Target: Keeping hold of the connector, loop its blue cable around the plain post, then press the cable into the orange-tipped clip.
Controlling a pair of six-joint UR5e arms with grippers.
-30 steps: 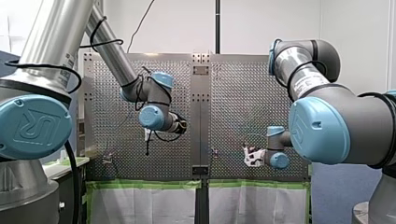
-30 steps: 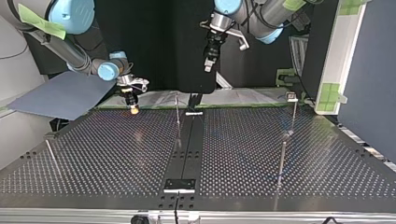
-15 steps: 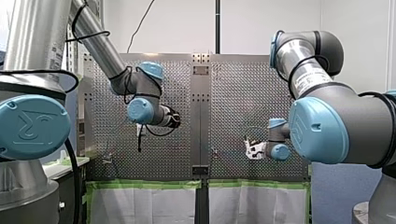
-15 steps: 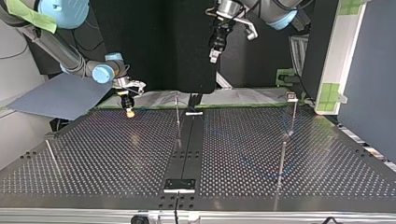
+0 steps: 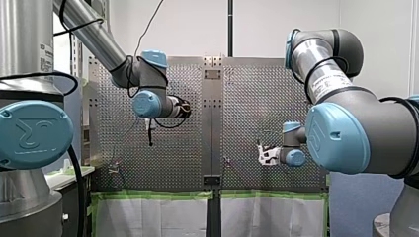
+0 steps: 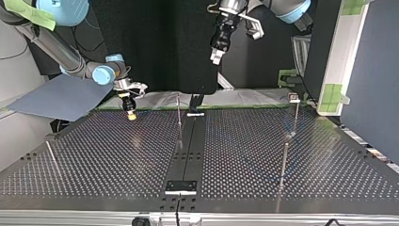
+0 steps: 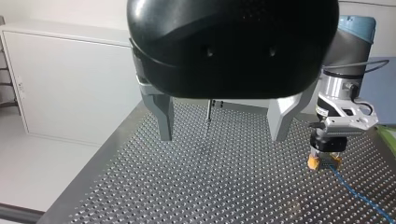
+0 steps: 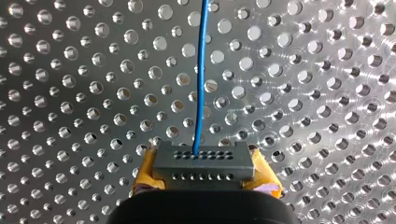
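Blue cable point(image 8: 201, 70), thin and limp (judged light, best steered by its rigid connector point(image 8: 204, 161)), ran from that connector, pinched between my right gripper's point(image 8: 204, 173) yellow pads point(image 8: 142, 175) close over the perforated table point(image 8: 70, 93); my left gripper point(image 7: 222, 122) hung high, jaws spread, empty.

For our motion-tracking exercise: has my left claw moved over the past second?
Yes. In the top view my left claw has risen farther above the middle post.

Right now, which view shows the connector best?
The right wrist view: the connector sits close up between yellow pads, blue cable attached. Left wrist and top views show only my right tool, yellow-tipped; front view, too small to tell.
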